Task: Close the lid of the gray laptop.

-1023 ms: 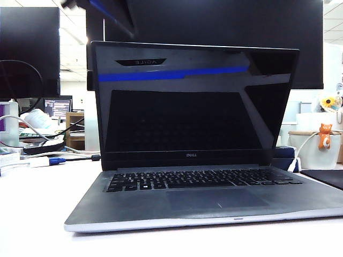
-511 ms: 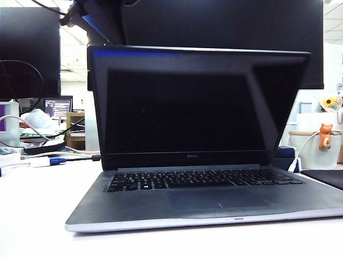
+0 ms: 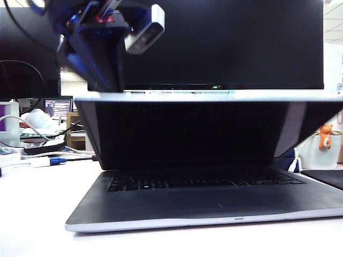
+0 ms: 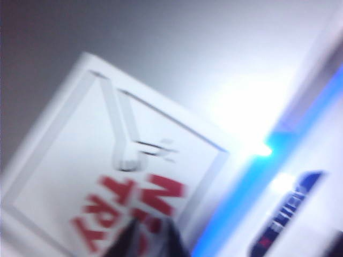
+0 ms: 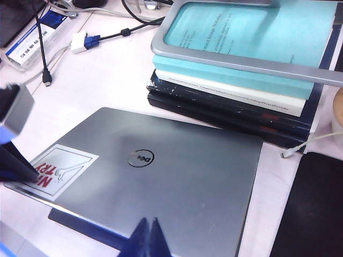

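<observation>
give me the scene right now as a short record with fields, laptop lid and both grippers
lid: partly lowered over the keyboard, not shut; a gap shows in the exterior view
gray laptop: base flat on the white table
sticker: on the lid's outer face, near a corner
left gripper: above the lid's corner by the sticker; contact unclear, view blurred
right gripper: above the lid's outer face, jaws together
books: stacked behind the laptop
</observation>
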`<control>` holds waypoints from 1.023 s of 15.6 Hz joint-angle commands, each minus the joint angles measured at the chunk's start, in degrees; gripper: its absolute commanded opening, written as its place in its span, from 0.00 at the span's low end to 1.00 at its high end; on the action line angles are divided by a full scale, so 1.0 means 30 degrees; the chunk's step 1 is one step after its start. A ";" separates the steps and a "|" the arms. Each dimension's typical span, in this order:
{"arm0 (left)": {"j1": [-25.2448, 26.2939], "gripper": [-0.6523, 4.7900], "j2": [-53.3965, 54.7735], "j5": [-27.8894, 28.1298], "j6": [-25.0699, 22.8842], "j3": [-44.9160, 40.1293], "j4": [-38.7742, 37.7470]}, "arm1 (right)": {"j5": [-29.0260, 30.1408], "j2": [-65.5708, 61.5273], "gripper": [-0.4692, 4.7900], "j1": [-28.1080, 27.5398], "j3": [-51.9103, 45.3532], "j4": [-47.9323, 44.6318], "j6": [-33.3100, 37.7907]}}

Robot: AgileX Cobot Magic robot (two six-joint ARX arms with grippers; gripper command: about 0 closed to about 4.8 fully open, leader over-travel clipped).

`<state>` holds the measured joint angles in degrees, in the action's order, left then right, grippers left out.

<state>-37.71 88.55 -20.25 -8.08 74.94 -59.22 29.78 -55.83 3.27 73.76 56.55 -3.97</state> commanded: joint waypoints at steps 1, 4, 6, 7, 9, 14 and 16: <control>-0.0153 0.23 -0.0007 -0.0911 0.0444 -0.0379 0.0976 | 0.0117 0.0044 0.09 -0.0022 0.0073 0.0197 -0.0262; -0.0146 0.22 0.0007 -0.0474 0.0933 -0.1843 0.2725 | 0.0117 0.0044 0.09 -0.0022 -0.0102 0.0248 -0.0262; -0.0146 0.22 0.0007 -0.0474 0.1399 -0.3257 0.3497 | 0.0124 0.0044 0.09 -0.0022 -0.0117 0.0233 -0.0262; -0.0146 0.22 0.0007 -0.0466 0.1545 -0.3723 0.3650 | 0.0124 0.0044 0.09 -0.0022 -0.0117 0.0219 -0.0262; -0.0211 0.22 0.0007 -0.0393 0.1705 -0.3934 0.4051 | 0.0124 0.0044 0.09 -0.0022 -0.0117 0.0197 -0.0262; -0.0321 0.20 0.1129 0.0029 0.1472 -0.3985 0.3723 | 0.0124 0.0051 0.09 -0.0022 -0.0117 0.0226 -0.0262; -0.0328 0.20 0.0736 0.0612 0.1719 -0.3971 0.4517 | 0.0124 0.0066 0.09 -0.0022 -0.0109 0.0240 -0.0255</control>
<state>-38.61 91.92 -19.66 -3.07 62.70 -47.66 29.78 -55.83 3.25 73.25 57.89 -4.45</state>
